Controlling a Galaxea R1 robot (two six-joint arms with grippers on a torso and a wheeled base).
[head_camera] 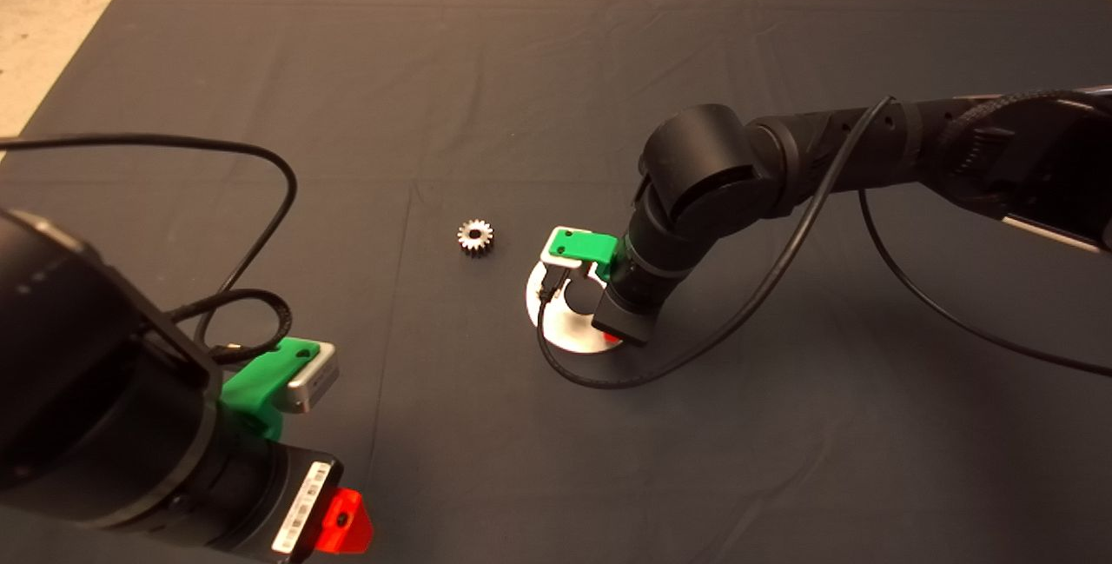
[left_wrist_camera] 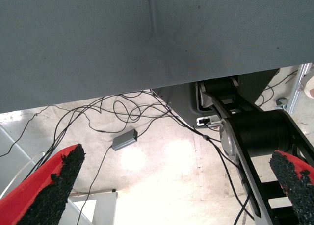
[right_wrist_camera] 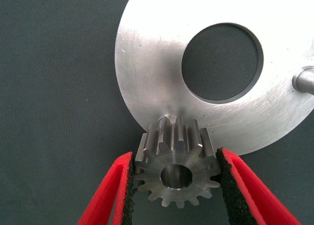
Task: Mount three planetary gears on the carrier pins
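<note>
My right gripper (right_wrist_camera: 174,159) is shut on a planetary gear (right_wrist_camera: 175,173), a small dark-silver toothed wheel held level between both pads. It hangs at the rim of the silvery round disc (right_wrist_camera: 147,73). One carrier pin (right_wrist_camera: 167,119) stands just behind the gear's teeth, and another pin (right_wrist_camera: 306,80) rises beyond the central hole (right_wrist_camera: 222,62). In the head view this arm covers part of the disc (head_camera: 556,329). A second gear (head_camera: 475,236) lies flat on the mat left of the disc. My left gripper (left_wrist_camera: 179,159) waits open at the lower left (head_camera: 343,522).
The right arm's black cable (head_camera: 599,377) loops over the mat in front of the disc. The left arm's cable (head_camera: 261,199) curls across the mat's left side. Beyond the mat's edge the left wrist view shows floor, loose wires and a small grey box (left_wrist_camera: 124,139).
</note>
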